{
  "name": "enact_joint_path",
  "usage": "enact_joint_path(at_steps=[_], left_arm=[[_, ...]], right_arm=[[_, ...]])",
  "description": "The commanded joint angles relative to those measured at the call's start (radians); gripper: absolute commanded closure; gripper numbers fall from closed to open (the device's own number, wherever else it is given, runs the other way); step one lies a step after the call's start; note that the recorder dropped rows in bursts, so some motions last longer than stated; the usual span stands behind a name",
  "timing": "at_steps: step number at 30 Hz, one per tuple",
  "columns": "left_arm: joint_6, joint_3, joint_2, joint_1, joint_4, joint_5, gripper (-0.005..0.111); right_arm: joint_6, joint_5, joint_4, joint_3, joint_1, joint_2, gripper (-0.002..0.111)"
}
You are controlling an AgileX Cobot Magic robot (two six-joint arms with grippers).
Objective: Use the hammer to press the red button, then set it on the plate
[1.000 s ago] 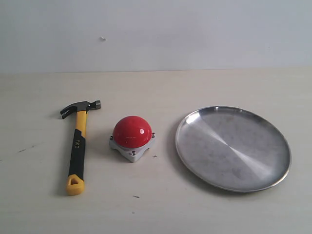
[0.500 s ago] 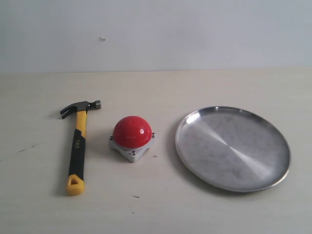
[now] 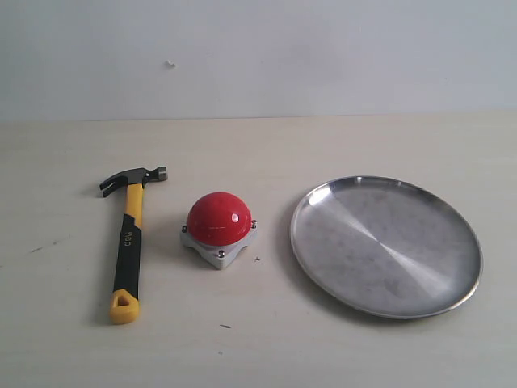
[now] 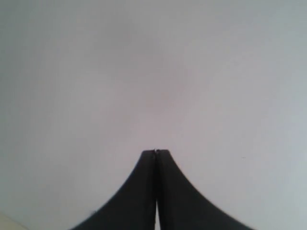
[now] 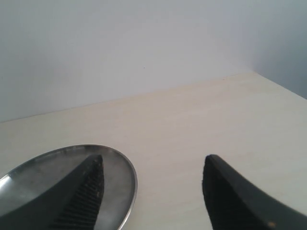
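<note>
The hammer [image 3: 129, 238] lies flat on the table at the left, dark head toward the back, yellow loop toward the front. Just right of it sits the red button [image 3: 219, 218] on its light-grey square base. The shiny silver plate [image 3: 386, 245] lies at the right with nothing on it. Neither arm shows in the exterior view. My left gripper [image 4: 156, 151] is shut with nothing in it and faces a blank pale surface. My right gripper [image 5: 152, 162] is open and empty, with the plate's rim [image 5: 130, 178] beside one finger [image 5: 88, 191].
The pale wooden table [image 3: 258, 145] runs back to a plain white wall [image 3: 258, 56]. In the right wrist view the table's corner and edge [image 5: 283, 86] lie beyond the plate. A few small dark marks dot the tabletop [image 3: 224, 326].
</note>
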Motion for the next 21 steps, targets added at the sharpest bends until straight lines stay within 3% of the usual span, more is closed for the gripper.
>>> enact_joint_path(at_steps=[1, 4, 8, 14, 21], left_arm=[[-0.016, -0.049, -0.002, 0.002, 0.135, -0.007, 0.107], [0.0, -0.116, 0.07, 0.002, 0.245, 0.047, 0.107], [0.094, -0.246, 0.259, 0.002, 0.249, 0.168, 0.107], [0.102, -0.446, 0.673, 0.002, 0.264, 0.436, 0.107], [0.291, -0.669, 1.107, -0.051, 0.213, 0.819, 0.107]], right_arm=[[0.001, -0.008, 0.002, 0.005, -0.005, -0.004, 0.049], [0.001, -0.008, 0.002, 0.005, -0.005, -0.004, 0.049], [0.001, -0.008, 0.002, 0.005, -0.005, -0.004, 0.049], [0.001, -0.008, 0.002, 0.005, -0.005, -0.004, 0.049], [0.001, -0.008, 0.002, 0.005, -0.005, -0.004, 0.049]])
